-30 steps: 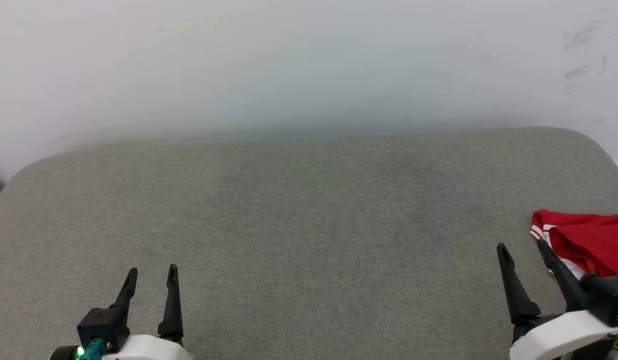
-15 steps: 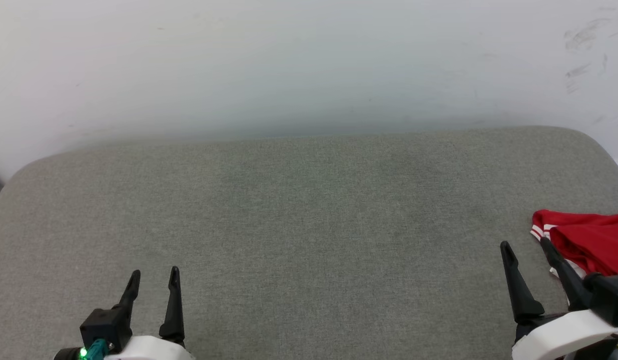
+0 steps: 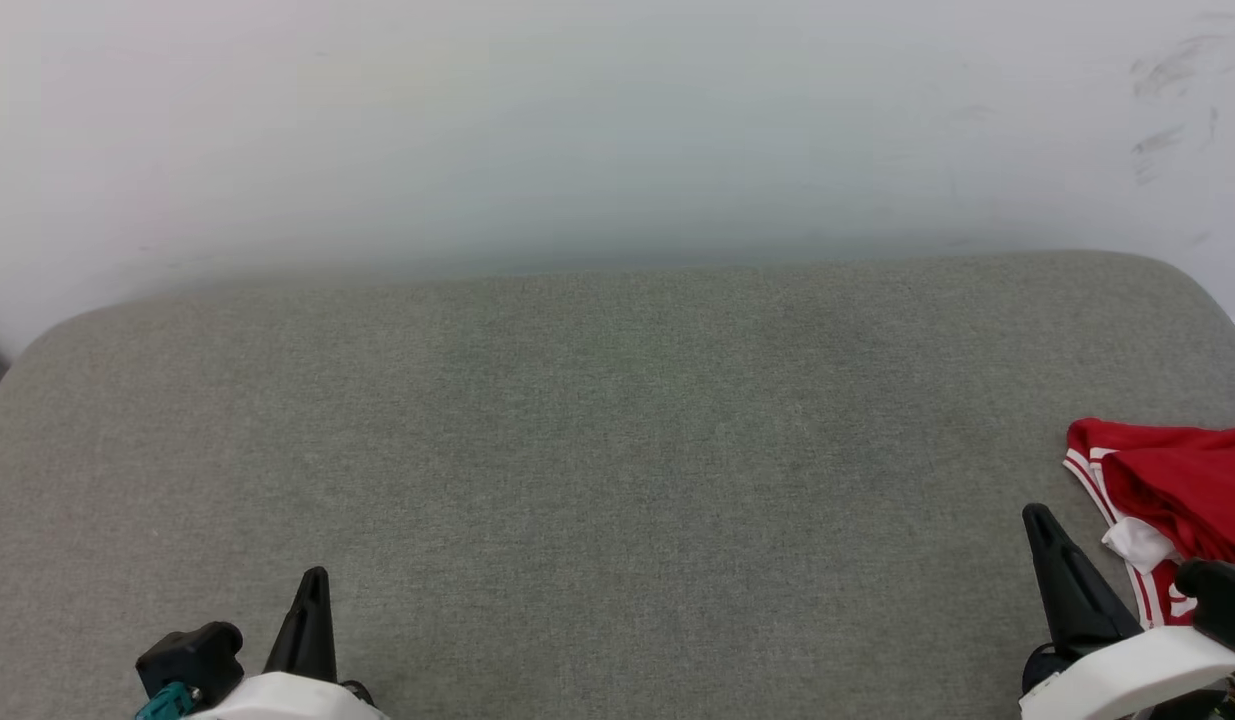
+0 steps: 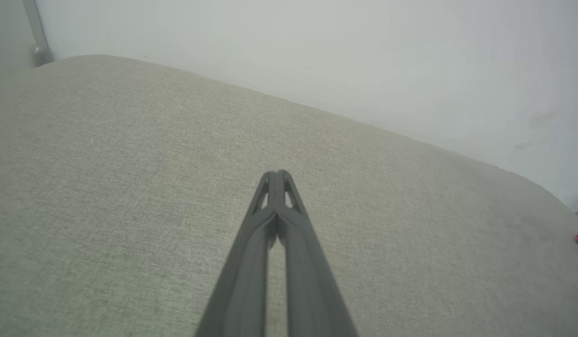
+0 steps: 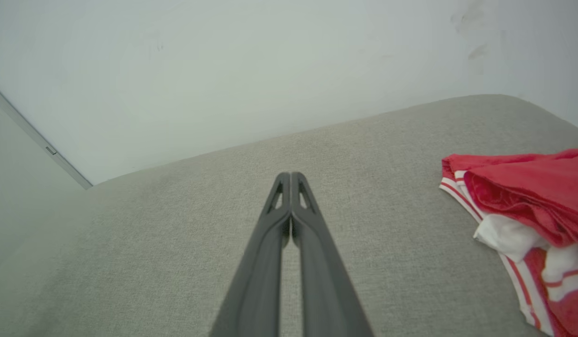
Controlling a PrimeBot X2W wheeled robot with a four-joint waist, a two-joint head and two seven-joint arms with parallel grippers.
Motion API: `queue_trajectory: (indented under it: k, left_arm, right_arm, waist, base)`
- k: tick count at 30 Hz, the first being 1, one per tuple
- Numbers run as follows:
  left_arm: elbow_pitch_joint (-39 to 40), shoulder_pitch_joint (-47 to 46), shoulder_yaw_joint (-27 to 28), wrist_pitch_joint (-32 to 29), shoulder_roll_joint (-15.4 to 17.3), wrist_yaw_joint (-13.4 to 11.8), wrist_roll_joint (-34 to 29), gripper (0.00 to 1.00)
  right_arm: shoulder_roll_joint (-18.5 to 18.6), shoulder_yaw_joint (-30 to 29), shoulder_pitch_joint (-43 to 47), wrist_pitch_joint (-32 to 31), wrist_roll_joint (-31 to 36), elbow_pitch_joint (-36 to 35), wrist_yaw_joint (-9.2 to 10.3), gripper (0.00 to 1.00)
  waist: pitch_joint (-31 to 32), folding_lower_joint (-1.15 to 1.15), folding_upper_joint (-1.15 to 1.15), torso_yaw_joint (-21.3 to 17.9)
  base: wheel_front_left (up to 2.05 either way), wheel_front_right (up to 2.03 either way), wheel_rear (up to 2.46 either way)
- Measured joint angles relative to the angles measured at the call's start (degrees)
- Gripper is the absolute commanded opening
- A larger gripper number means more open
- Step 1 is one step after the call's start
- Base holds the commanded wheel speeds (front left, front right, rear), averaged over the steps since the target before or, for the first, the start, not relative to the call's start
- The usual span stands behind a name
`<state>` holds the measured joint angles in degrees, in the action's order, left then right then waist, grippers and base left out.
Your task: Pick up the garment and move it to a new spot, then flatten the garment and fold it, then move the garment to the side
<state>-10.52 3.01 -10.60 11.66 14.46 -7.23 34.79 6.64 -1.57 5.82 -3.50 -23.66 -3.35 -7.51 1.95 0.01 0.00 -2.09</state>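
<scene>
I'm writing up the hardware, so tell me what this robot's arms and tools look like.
The left tool and right tool each have two long, dark, tapering fingers with slotted cut-outs near the tips. Both join black mounts on glossy white wrist shells. A teal connector shows beside the left mount.

You see the garment point(image 3: 1182, 480) cut off by the right edge in the head and right wrist views; the right gripper point(image 3: 1039, 516) hides its lower corner.
</scene>
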Motion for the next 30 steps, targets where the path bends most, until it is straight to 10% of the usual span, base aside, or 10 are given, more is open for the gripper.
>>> queue_trajectory:
  k: [30]
  left_arm:
    - [-1.5, -3.5, 6.6, -7.0, -4.4, 5.7, 22.8, 0.00]
  right_arm:
    - [-1.3, -1.7, -4.7, -1.0, -27.4, 6.8, 0.01, 0.00]
  waist:
    - [-0.6, 0.00, 0.00, 0.6]
  base:
    - [0.00, 0.00, 0.00]
